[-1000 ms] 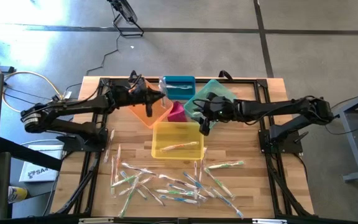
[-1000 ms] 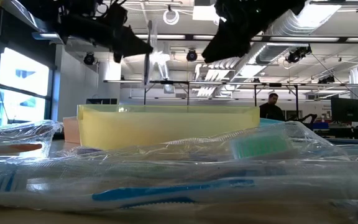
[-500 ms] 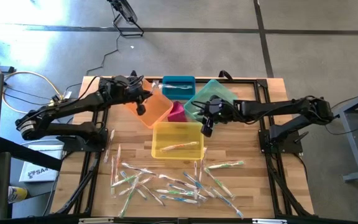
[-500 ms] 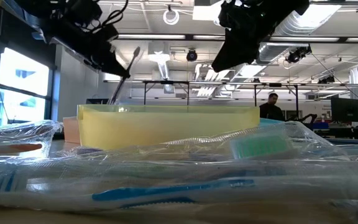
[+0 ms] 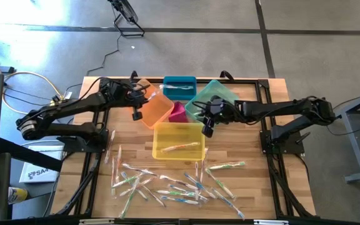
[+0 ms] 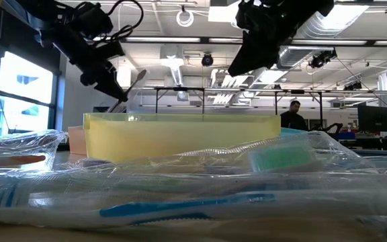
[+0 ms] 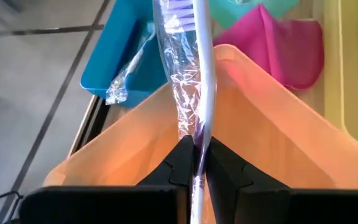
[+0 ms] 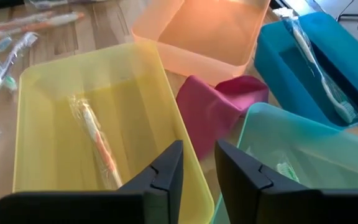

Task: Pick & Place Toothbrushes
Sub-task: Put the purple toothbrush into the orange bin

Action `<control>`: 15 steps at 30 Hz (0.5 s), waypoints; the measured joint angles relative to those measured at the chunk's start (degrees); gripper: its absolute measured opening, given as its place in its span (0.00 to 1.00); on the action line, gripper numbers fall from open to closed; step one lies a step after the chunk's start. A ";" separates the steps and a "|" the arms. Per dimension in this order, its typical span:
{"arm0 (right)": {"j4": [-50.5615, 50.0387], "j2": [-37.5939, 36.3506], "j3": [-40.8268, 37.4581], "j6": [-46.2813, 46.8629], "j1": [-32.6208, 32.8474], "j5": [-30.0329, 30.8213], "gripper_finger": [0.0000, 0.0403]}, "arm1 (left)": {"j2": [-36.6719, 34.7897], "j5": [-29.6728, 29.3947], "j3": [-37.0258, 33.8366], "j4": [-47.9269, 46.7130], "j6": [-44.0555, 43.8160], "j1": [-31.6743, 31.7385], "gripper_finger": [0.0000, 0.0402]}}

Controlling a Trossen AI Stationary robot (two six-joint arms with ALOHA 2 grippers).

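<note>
Toothbrushes (image 5: pixel 174 184) lie scattered before yellow bin (image 5: pixel 177 139).

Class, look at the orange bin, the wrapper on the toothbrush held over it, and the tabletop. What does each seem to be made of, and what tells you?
Orange bin: probably translucent plastic; light glows through its smooth walls.
Wrapper on the toothbrush: likely thin clear film; it crinkles and glints.
Tabletop: looks like wooden planks, with visible grain and a matte finish.
</note>
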 joint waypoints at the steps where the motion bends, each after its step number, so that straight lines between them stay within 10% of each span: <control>1: 0.39 -0.01 0.00 0.00 0.00 0.00 0.21 | 0.44 -0.06 0.02 -0.04 0.00 0.01 0.06; 15: 1.49 0.00 0.00 1.33 0.00 -0.05 0.20 | 12.69 -4.42 0.01 2.71 8.60 0.01 0.06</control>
